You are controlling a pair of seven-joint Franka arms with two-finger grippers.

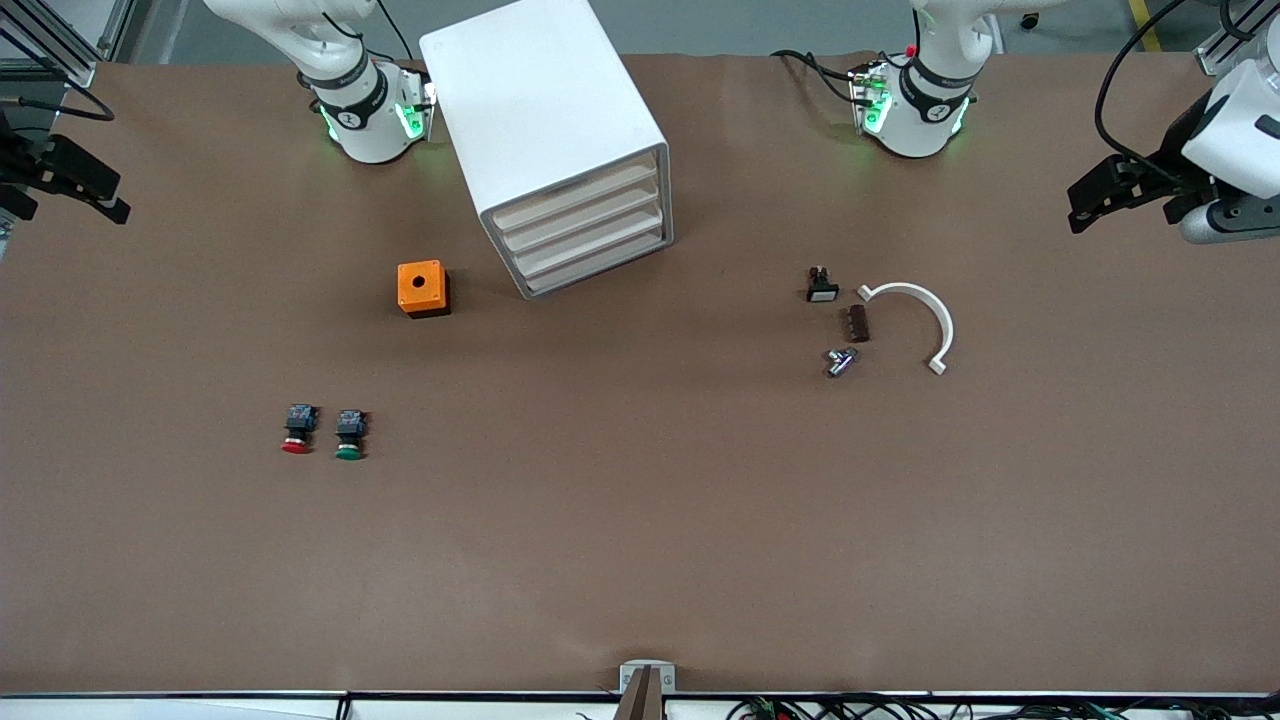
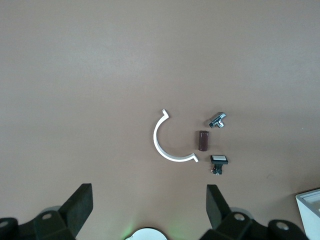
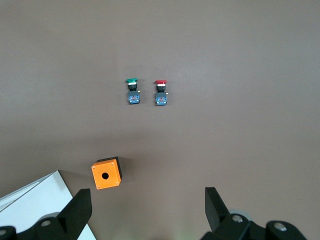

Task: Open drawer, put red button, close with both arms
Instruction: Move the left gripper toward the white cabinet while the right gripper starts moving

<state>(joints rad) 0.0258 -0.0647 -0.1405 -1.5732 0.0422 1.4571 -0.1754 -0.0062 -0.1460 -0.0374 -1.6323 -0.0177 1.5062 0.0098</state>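
Two grippers are up in the air at the table's ends, both empty with fingers spread wide. The right gripper [image 1: 70, 180] hangs over the edge at the right arm's end. The red button [image 1: 297, 429] lies on its side on the brown table [image 1: 640, 540] toward that end, long axis running toward the front camera, red cap nearest that camera, black-and-blue body toward the bases. The green button [image 1: 350, 435] lies just beside it, parallel, not touching. The orange box [image 1: 422, 288] sits farther from the camera, hole up. The white drawer cabinet [image 1: 560, 140] stands askew between the arm bases; its four drawers are all shut, contents hidden. Toward the left arm's end: a small black switch [image 1: 822, 285], a brown block [image 1: 858, 323], a metal fitting [image 1: 840, 361], a white curved clip [image 1: 915, 322]. The left gripper [image 1: 1120, 195] hovers over that end's edge.
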